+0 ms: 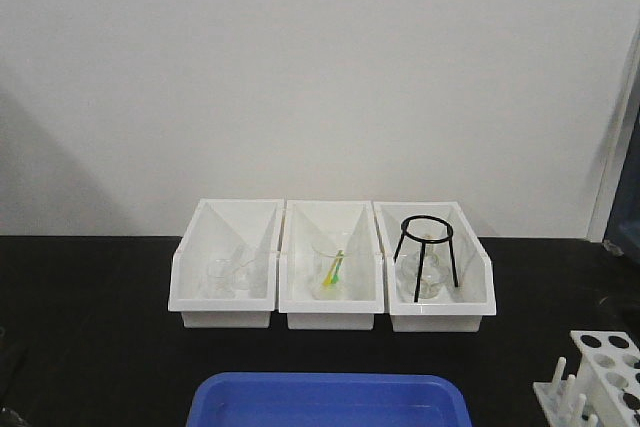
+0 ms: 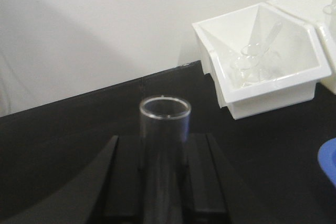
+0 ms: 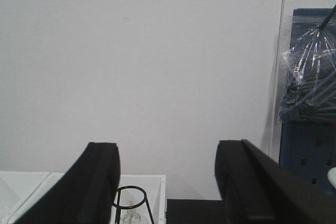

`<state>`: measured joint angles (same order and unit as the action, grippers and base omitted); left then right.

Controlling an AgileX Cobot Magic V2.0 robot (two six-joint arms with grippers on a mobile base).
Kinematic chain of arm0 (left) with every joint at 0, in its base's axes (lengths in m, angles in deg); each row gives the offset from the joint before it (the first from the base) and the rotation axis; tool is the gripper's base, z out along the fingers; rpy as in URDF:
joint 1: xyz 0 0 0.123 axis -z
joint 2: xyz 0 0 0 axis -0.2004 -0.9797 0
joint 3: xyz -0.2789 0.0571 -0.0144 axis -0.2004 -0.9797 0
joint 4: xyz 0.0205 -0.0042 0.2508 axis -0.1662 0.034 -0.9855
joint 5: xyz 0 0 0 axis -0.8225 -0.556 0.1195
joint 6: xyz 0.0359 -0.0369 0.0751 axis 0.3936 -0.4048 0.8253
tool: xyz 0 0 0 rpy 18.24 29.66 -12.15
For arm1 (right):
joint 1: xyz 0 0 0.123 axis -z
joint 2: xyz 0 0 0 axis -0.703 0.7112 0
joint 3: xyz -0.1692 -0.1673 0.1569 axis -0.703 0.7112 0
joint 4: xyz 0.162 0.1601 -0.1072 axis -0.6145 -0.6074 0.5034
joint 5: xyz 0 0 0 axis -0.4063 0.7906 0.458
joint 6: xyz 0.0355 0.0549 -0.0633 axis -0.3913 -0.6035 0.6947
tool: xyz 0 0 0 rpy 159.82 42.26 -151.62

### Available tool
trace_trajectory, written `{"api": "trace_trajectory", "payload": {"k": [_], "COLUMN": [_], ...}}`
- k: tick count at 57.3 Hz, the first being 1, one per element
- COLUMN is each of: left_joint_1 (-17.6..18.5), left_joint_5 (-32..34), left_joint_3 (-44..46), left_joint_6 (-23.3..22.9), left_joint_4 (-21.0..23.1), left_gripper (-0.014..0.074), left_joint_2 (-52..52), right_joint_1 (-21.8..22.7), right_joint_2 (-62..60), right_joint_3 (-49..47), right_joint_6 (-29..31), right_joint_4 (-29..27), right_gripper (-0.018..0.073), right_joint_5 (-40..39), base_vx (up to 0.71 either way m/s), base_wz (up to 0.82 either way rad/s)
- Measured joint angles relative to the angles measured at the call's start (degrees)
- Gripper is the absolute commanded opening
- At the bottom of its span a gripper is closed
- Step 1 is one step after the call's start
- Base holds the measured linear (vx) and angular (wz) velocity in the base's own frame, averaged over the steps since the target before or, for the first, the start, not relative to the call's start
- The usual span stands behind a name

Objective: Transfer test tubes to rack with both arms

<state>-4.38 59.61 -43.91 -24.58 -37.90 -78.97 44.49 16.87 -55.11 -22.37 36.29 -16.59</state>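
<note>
My left hand (image 2: pixel 164 142) is clenched around one test tube (image 2: pixel 165 111). The tube stands upright between my fingers with its open rim poking clear above them, over the black table (image 2: pixel 68 129) and well apart from the nearest white bin (image 2: pixel 273 85), which has more glassware lying in it. My right hand (image 3: pixel 168 179) is released, with its fingers spread wide and nothing between them. It faces the wall, with the ring of a wire stand (image 3: pixel 129 196) low in its view. The rack (image 1: pixel 600 367) sits at the far right edge of the table, beyond the blue tray (image 1: pixel 330 384), so I judge this tube has a long way to go and will likely pass to my right hand. The main risk is the glass itself, which is smooth and could slide down or tip if my grip is light, and could crack if I squeeze harder. A handover brings a second danger: if my right hand closes off-centre or I let go early, the tube drops onto the table. At the rack, a tilted tube would catch a hole's edge instead of going in.
</note>
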Motion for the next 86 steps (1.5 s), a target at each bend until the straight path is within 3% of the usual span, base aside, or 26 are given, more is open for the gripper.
{"api": "trace_trajectory", "payload": {"k": [11, 29, 30, 36, 43, 55, 63, 71, 75, 86], "left_joint_1": [0.0, 0.0, 0.0, 0.6, 2.6, 10.0, 16.6, 23.2, 26.4, 32.3], "left_joint_5": [-11.9, -20.7, -27.1, -34.4, -40.5, -41.1, -39.8, -35.5, -33.3, -31.2], "left_joint_3": [6.6, 15.0, 19.2, 23.8, 27.6, 29.5, 29.5, 29.5, 29.5, 30.8], "left_joint_6": [0.0, -1.6, -3.1, -3.5, -3.6, -3.6, -3.5, -3.5, -3.5, -4.4], "left_joint_4": [0.0, 0.0, 0.0, 0.0, 0.0, 0.5, 2.6, 3.7, 4.4, 5.6], "left_gripper": [-0.002, -0.002, -0.002, -0.002, -0.002, -0.002, -0.002, -0.002, -0.002, -0.002], "left_joint_2": [5.8, 12.2, 13.5, 13.7, 13.6, 11.4, 8.4, 5.0, 3.2, -0.9], "right_joint_1": [0.0, 0.0, 0.0, 0.0, 0.0, 0.0, 0.0, 0.0, 0.0, 0.0], "right_joint_2": [0.0, 0.0, 0.0, 0.4, 1.9, 6.8, 10.6, 14.4, 16.1, 20.3], "right_joint_3": [0.0, 0.0, 0.0, 0.0, 0.0, 0.0, 0.0, 0.0, 0.0, 0.0], "right_joint_6": [0.0, 0.0, 0.0, 0.0, 0.0, 1.5, 9.9, 24.0, 32.9, 65.1], "right_joint_4": [0.0, 0.0, 0.0, 0.0, -0.2, -3.9, -12.9, -28.5, -37.5, -67.5], "right_gripper": [0.0449, 0.0449, 0.0449, 0.0449, 0.0449, 0.0449, 0.0449, 0.0449, 0.0449, 0.0435], "right_joint_5": [1.7, 7.9, 11.2, 13.8, 16.8, 19.7, 19.9, 19.9, 19.9, 23.9], "base_vx": [0.0, 0.0, 0.0, 0.0, 0.0, 0.0, 0.0, 0.0, 0.0, 0.0], "base_wz": [0.0, 0.0, 0.0, 0.0, 0.0, 0.0, 0.0, 0.0, 0.0, 0.0]}}
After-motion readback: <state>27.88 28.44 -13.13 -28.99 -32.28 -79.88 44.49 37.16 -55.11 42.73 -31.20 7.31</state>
